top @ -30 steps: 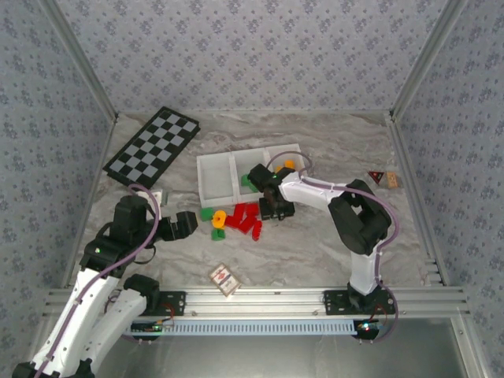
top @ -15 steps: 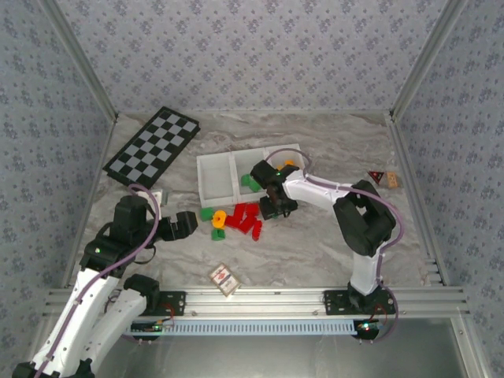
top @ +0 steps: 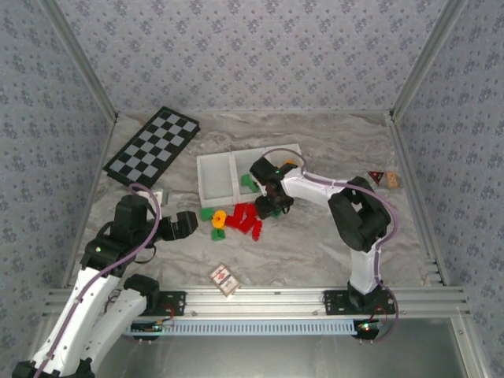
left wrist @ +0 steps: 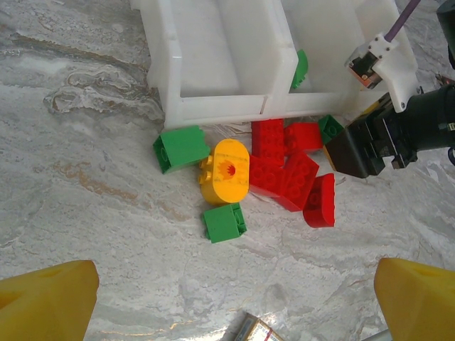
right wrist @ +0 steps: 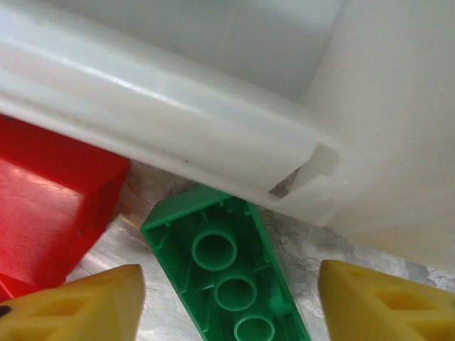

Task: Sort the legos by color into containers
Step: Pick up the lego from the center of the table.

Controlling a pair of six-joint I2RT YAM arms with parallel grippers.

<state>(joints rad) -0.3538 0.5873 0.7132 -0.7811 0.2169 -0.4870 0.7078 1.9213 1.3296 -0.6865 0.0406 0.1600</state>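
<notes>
The white tray of containers (top: 214, 175) sits mid-table, with a green lego (top: 249, 182) in its middle compartment and an orange one (top: 289, 164) in the right one. In front of it lie red legos (left wrist: 288, 174), a yellow round one (left wrist: 226, 170) and two green bricks (left wrist: 181, 148) (left wrist: 224, 223). My right gripper (top: 272, 206) (right wrist: 231, 305) is low at the tray's front wall (right wrist: 178, 121). It is open, its yellow fingertips (right wrist: 78, 305) standing clear on either side of an upturned green brick (right wrist: 227, 277) on the table. My left gripper (top: 185, 224) (left wrist: 231, 302) is wide open, left of the pile.
A black-and-grey checkerboard (top: 152, 146) lies at the back left. A small white card with a red mark (top: 224, 278) sits near the front rail. Two small objects (top: 384, 179) rest at the far right. A red brick (right wrist: 43, 206) lies left of the upturned green one.
My right gripper has spread its fingers wider and shifted slightly left along the tray's front wall. The left arm has not moved.
</notes>
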